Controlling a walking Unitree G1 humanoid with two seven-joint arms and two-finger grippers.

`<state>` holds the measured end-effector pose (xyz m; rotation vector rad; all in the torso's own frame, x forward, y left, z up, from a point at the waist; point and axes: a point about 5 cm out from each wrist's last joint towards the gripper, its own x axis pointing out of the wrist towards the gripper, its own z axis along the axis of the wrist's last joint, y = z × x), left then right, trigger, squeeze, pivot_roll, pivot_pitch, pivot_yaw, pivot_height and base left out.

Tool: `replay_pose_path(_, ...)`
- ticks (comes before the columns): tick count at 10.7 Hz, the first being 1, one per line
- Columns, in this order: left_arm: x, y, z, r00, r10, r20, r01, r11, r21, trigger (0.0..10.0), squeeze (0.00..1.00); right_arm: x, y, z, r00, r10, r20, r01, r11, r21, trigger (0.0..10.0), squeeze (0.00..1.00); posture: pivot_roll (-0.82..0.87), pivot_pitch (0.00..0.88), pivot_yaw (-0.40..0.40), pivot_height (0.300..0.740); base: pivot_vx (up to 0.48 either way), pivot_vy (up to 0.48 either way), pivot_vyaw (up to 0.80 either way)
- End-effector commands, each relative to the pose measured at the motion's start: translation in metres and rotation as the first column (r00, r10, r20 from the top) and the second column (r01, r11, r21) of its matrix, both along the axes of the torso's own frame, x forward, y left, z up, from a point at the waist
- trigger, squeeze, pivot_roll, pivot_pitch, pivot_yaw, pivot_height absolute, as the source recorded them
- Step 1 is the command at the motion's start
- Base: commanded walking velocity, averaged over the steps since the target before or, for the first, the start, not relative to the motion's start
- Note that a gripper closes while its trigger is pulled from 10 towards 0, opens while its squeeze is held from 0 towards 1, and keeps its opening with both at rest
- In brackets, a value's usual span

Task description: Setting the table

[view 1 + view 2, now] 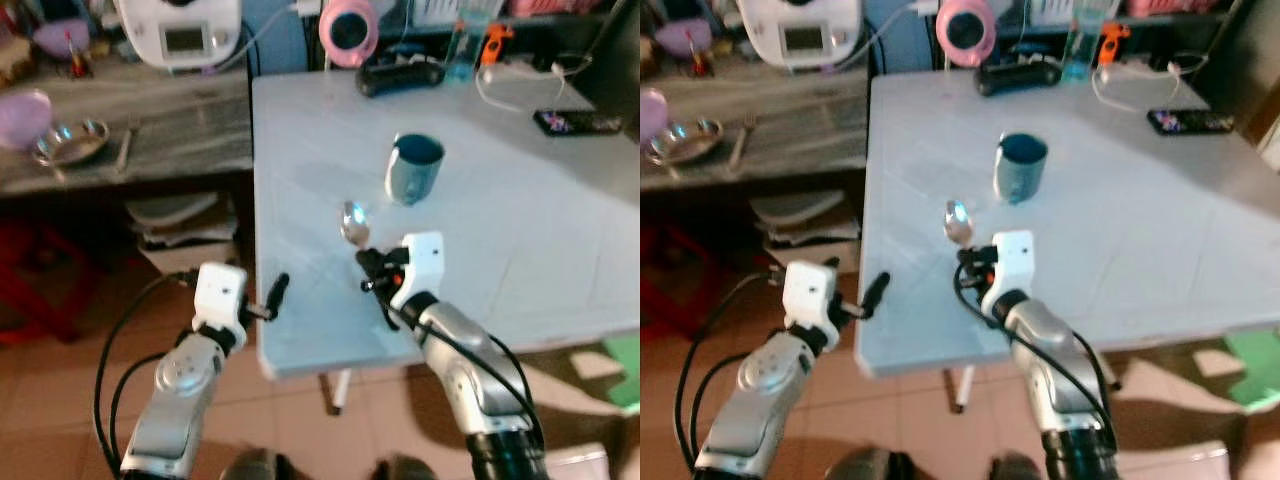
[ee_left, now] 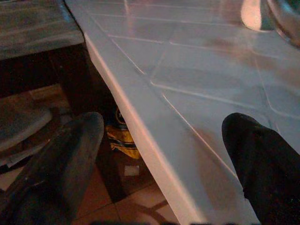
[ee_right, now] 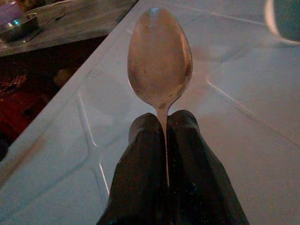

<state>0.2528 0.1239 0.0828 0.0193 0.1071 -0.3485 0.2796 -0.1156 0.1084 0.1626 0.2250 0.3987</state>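
Note:
A metal spoon (image 1: 353, 223) sticks out over the white table (image 1: 520, 230), its handle pinched between the fingers (image 3: 145, 154) of my right gripper (image 1: 368, 270), which is shut on it. The bowl of the spoon (image 3: 159, 58) points away from me to the left of a blue mug (image 1: 413, 167) standing a little farther back on the table. My left gripper (image 1: 272, 297) hovers at the table's near left edge, open and holding nothing; its two fingers (image 2: 61, 159) straddle the edge (image 2: 140, 140).
A grey counter (image 1: 170, 120) to the left carries a steel bowl (image 1: 70, 140), a fork (image 1: 125, 145), a purple bowl (image 1: 22, 115) and a white appliance (image 1: 180, 30). At the table's far side lie a black object (image 1: 400, 75), a pink round device (image 1: 348, 30), cables and a remote (image 1: 578, 122).

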Motion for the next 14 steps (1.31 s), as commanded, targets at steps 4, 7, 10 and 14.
replay_pose_path(4,-0.0017,0.0029,0.0,0.999,0.049,0.008,-0.049,0.999,-0.014,10.0,0.0,-0.0094,-0.0121,0.0101,0.99,-0.054,0.128,0.059,0.998,-0.031,1.3,0.0,-0.02,0.043,0.046,0.74,0.0,0.456,0.0)
replay_pose_path(7,-0.0001,0.0042,0.0018,0.998,0.051,0.02,-0.051,0.999,-0.013,10.0,0.0,-0.0095,-0.0119,0.0098,0.988,-0.055,0.147,0.063,0.997,-0.051,10.0,0.0,-0.03,0.037,0.045,0.74,0.095,0.419,0.0)
replay_pose_path(10,0.002,0.0044,0.0031,0.998,0.056,0.029,-0.056,0.998,-0.016,10.0,0.0,-0.0075,-0.012,0.0115,0.985,-0.053,0.166,0.064,0.996,-0.065,10.0,0.0,-0.03,0.031,0.048,0.74,0.325,0.354,0.0)
replay_pose_path(14,0.0059,0.003,0.0066,0.997,0.051,0.05,-0.051,0.999,-0.006,10.0,0.0,-0.0037,-0.0128,0.0155,0.98,-0.066,0.188,0.079,0.995,-0.064,10.0,0.0,-0.03,0.029,0.055,0.74,0.415,0.149,0.0)
